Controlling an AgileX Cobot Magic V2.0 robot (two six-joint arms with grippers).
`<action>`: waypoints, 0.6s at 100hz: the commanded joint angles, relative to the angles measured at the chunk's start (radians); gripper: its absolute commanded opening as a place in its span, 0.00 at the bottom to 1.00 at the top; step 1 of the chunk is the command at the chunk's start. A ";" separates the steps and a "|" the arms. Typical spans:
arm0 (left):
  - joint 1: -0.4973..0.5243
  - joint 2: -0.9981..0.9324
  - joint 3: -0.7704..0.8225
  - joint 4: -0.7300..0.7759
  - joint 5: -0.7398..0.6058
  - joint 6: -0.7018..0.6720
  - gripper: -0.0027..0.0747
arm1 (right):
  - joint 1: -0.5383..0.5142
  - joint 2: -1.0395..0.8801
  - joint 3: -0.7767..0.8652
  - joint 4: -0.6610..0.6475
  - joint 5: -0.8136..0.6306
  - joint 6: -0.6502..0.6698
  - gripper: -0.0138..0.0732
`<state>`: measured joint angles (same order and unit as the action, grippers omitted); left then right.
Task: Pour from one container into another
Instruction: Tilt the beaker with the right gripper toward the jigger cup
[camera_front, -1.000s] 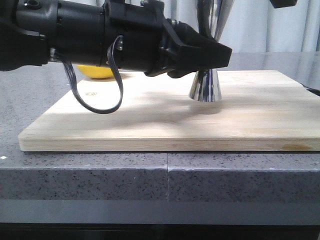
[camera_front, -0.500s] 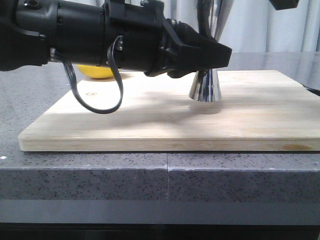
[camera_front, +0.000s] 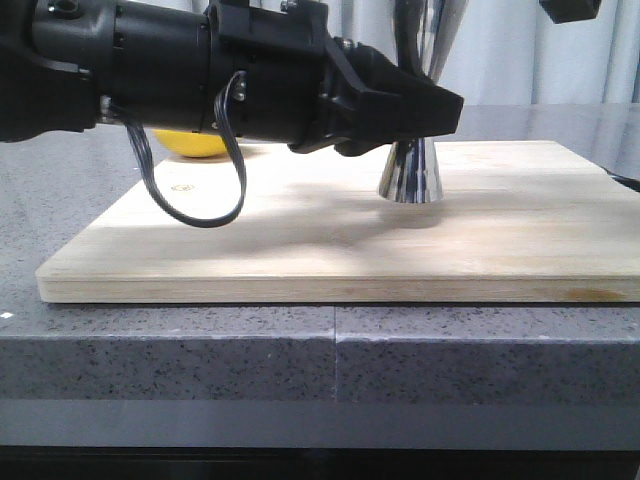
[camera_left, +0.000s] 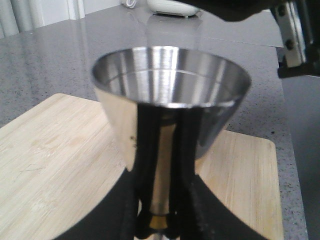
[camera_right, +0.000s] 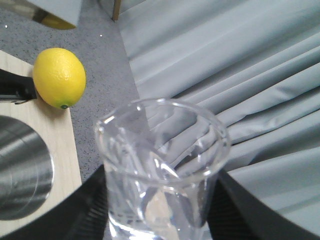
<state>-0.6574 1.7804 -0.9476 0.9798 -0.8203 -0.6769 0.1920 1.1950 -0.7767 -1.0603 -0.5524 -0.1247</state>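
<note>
A steel jigger (camera_front: 410, 172) is held just above the wooden board (camera_front: 300, 240), and its wide rim fills the left wrist view (camera_left: 170, 75). My left gripper (camera_front: 432, 106) reaches in from the left and is shut on the jigger's narrow waist (camera_left: 160, 200). My right gripper (camera_right: 160, 212) is shut on a small clear glass beaker (camera_right: 160, 160), held high above the board. Below it I see the jigger's mouth (camera_right: 20, 175). In the front view only a dark corner of the right gripper (camera_front: 570, 8) shows at the top right, and the beaker is out of frame.
A yellow lemon (camera_right: 59, 77) lies by the board's far left edge, partly hidden behind my left arm (camera_front: 190, 145). The board rests on a grey speckled counter (camera_front: 200, 350). Grey curtains (camera_right: 225, 60) hang behind.
</note>
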 joint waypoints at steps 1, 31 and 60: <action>0.002 -0.056 -0.026 -0.040 -0.076 -0.007 0.01 | -0.001 -0.031 -0.037 0.032 -0.042 -0.011 0.56; 0.002 -0.056 -0.026 -0.040 -0.076 -0.007 0.01 | -0.001 -0.031 -0.037 0.032 -0.035 -0.025 0.56; 0.002 -0.056 -0.026 -0.040 -0.076 -0.007 0.01 | -0.001 -0.031 -0.037 0.032 -0.029 -0.056 0.56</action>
<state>-0.6574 1.7804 -0.9476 0.9798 -0.8203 -0.6784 0.1920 1.1950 -0.7767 -1.0603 -0.5432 -0.1709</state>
